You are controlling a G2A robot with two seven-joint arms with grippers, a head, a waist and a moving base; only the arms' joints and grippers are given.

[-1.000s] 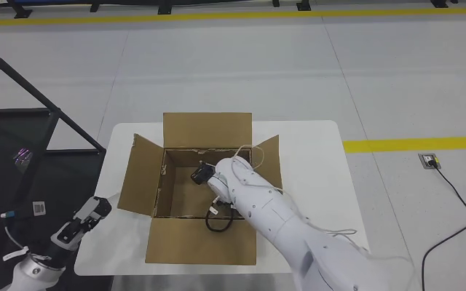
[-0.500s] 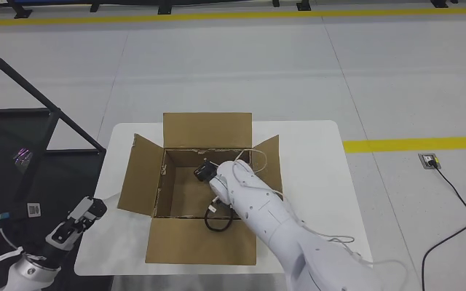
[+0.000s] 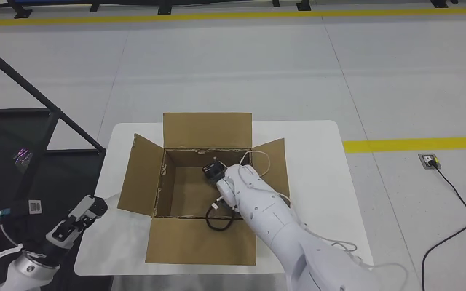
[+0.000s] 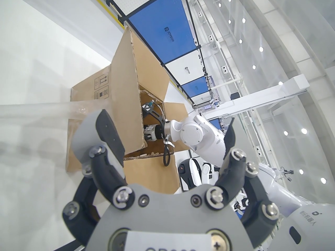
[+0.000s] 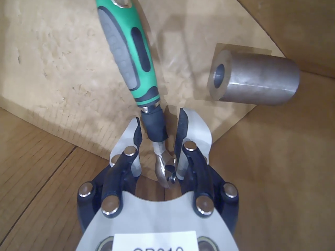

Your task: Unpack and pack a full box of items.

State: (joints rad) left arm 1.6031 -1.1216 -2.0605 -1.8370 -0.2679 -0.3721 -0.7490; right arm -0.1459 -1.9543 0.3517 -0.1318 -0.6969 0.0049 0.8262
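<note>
Cardboard box (image 3: 200, 244): plain brown. Bench (image 3: 313, 174): white. Wrench (image 5: 125, 43): green handle with grey and black inlays, black collar, silvery head. Metal cylinder (image 5: 261, 79): dull grey. Floor (image 3: 218, 65): pale grey, crossed by yellow stripe (image 3: 400, 144).

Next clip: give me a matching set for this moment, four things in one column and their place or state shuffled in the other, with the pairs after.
Things:
1. green-handled tool
2. metal cylinder
3. left gripper
4. cardboard box

Place or state:
a. flaps open, standing on the white table
b. between the fingers of the right gripper
c. lying on its side inside the box
d. open, outside the box

Pairs: 1-b, 2-c, 3-d, 4-a
</note>
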